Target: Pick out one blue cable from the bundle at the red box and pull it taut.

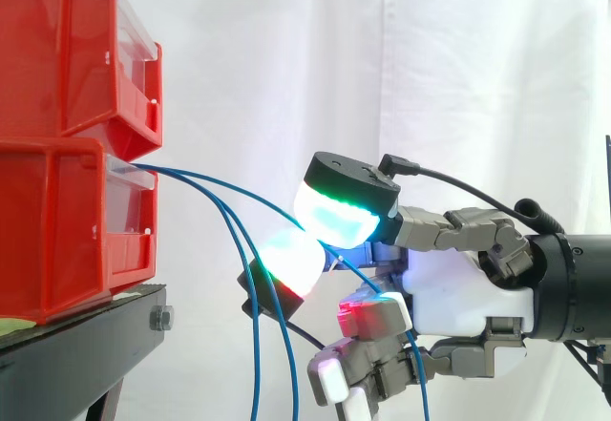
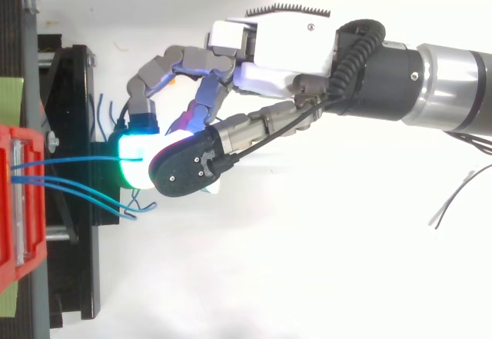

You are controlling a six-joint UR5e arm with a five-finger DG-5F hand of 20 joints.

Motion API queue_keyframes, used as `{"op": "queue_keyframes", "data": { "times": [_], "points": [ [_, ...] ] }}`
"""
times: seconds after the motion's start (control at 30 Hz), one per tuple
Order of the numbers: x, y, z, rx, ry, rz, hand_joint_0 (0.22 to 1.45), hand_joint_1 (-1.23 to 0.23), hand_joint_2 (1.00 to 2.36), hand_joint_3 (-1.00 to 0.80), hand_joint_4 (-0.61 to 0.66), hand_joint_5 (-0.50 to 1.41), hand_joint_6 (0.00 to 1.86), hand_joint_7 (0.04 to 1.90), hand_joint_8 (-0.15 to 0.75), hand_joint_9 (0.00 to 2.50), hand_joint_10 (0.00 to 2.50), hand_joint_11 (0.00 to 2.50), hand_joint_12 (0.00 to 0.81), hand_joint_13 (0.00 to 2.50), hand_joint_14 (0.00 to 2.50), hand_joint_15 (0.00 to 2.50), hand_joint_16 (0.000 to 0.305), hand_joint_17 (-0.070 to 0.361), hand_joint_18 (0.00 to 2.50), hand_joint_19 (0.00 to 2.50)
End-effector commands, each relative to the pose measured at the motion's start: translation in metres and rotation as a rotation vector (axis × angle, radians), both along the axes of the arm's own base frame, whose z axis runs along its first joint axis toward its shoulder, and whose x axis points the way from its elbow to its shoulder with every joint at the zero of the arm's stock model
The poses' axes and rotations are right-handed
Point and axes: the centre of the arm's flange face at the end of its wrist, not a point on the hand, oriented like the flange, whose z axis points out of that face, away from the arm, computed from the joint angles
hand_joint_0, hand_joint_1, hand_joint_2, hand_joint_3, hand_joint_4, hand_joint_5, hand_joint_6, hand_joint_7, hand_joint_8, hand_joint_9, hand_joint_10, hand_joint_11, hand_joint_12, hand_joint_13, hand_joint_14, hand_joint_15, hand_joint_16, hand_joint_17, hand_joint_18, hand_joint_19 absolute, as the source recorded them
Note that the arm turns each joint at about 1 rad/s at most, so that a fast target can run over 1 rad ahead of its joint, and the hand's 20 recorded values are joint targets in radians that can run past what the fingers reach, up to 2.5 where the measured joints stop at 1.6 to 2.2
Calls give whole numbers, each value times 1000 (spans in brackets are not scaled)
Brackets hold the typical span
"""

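Pinching one blue cable (image 1: 243, 195) in curled hand (image 1: 458, 292); leads up-left to lower red box (image 1: 57, 230), sagging slightly; for taut, probably pull rightward, straight away from box.

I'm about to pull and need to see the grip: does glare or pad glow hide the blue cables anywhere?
Side view: the blue cables read cleanly against the evenly lit white curtain, but green and red glow from the pads of the robot hand washes out the pinched stretch. Top view: green glow blooms over the contact point; the cables show clearly over the black stand.
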Motion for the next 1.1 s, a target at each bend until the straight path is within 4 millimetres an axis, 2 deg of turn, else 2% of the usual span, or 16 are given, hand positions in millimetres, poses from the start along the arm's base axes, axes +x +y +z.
{"op": "queue_keyframes", "data": {
  "times": [0.0,0.3,0.53,0.6,0.7,0.73,0.8,0.87,0.9,1.0,1.03,1.07],
  "points": [
    [0,0,1,0,1,3,675,-703,1019,-216,-157,-202,935,983,314,1360,27,1064,345,1064,22,647,41,92,850,544],
    [-5,1,-4,-1,46,9,679,-694,1019,-219,-148,-206,936,983,299,1373,27,1197,340,1255,29,961,42,94,876,561],
    [-18,3,18,-35,110,38,683,-691,1020,-217,-140,-207,936,969,278,1381,25,1322,306,1385,23,1397,42,94,919,651],
    [-25,2,30,-58,141,33,684,-691,1020,-216,-137,-207,936,969,277,1387,23,1381,303,1441,14,1573,42,93,974,735],
    [-33,0,38,-65,185,38,687,-692,1020,-215,-131,-206,936,968,275,1406,19,1471,301,1486,1,1774,42,94,1050,882],
    [-34,0,37,-66,195,39,687,-692,1020,-216,-134,-206,936,970,269,1408,19,1484,296,1481,46,1783,42,94,1059,902],
    [-37,0,43,-66,204,35,690,-693,1020,-217,-129,-206,937,964,265,1428,15,1555,298,1402,472,1716,42,96,1125,999],
    [-39,0,46,-66,207,40,690,-693,1021,-217,-129,-206,937,955,264,1442,13,1592,299,1369,652,1687,42,95,1153,1032],
    [-39,0,48,-67,207,35,691,-694,1020,-215,-130,-206,938,955,262,1456,9,1644,302,1325,895,1612,43,96,1160,1049],
    [-40,-1,52,-64,205,33,691,-694,1020,-213,-128,-205,938,954,253,1490,1,1735,306,1277,1212,1535,42,95,1182,1089],
    [-40,1,52,-62,205,35,692,-694,1020,-213,-128,-205,938,954,252,1495,1,1752,311,1273,1213,1567,42,94,1182,1099],
    [-40,1,52,-62,205,35,693,-694,1020,-215,-129,-205,938,955,252,1495,8,1793,312,1252,1319,1537,42,95,1194,1111]
  ]
}}
